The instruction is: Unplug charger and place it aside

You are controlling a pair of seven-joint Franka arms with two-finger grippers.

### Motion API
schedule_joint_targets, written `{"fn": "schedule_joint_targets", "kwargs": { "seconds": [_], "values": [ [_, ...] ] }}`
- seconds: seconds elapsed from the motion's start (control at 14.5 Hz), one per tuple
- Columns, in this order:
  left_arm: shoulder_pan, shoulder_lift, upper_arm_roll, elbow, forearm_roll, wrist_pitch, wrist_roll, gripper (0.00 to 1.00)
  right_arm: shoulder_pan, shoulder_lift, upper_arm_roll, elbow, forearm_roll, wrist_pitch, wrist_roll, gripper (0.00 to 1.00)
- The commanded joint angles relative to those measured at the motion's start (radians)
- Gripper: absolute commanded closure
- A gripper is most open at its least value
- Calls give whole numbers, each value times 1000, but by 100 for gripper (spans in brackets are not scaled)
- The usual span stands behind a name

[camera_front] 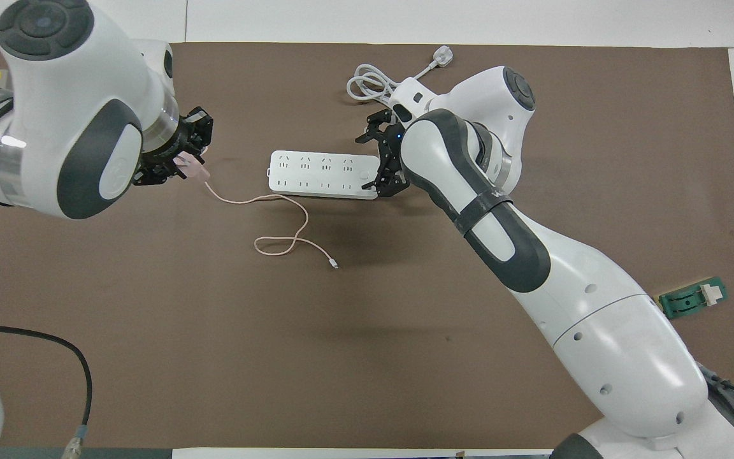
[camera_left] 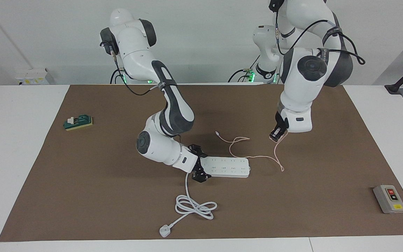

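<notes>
Risk lies mostly in the thin pink cable [camera_left: 257,156]. It hangs from the small pale-pink cube charger [camera_front: 194,168], which the left gripper [camera_left: 277,134] has clenched in its jaws, raised over the brown mat [camera_left: 117,210]. In the facing view this is at about 2 o'clock from the long white multi-socket power strip [camera_left: 228,167], and the charger is out of the sockets.

The cable's slack lies just beside the strip, so I judge that a wide swing could drag it over the strip or whip its free end.

The right gripper [camera_left: 198,168] is at the strip's 9 o'clock end. Whether its jaws clamp the strip I cannot tell; if they do not, the strip may shift.

Around the strip, the coiled white cord [camera_left: 194,206] lies at 7 o'clock, the grey switch box with red button [camera_left: 389,198] at 4 o'clock, and the small green block [camera_left: 78,122] at 10 o'clock. The box and the block are well apart from the charger. I see nothing between the charger and the mat below it.
</notes>
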Motion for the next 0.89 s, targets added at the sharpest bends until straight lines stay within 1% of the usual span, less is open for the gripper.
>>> {"fn": "schedule_joint_targets", "kwargs": {
  "seconds": [0.0,0.21,0.48,0.62,0.76,0.83],
  "values": [
    [62,-59,-7,-49,-38,-16,196,100,-3,-42,-33,-12,-15,-36,-20,0],
    [118,-72,-7,-54,-82,-21,369,100,4,-87,-108,-20,-15,-100,-15,0],
    [201,-85,-7,-66,-151,-6,578,100,14,-166,-262,-29,-30,-223,-8,0],
    [233,-85,-8,-78,-157,7,646,100,14,-220,-317,-52,-67,-261,-6,0],
    [286,-101,-7,-100,-241,14,791,100,14,-292,-363,-95,-116,-289,21,0],
    [315,-108,-7,-120,-274,14,872,100,14,-343,-374,-129,-148,-290,66,0]
  ]
}}
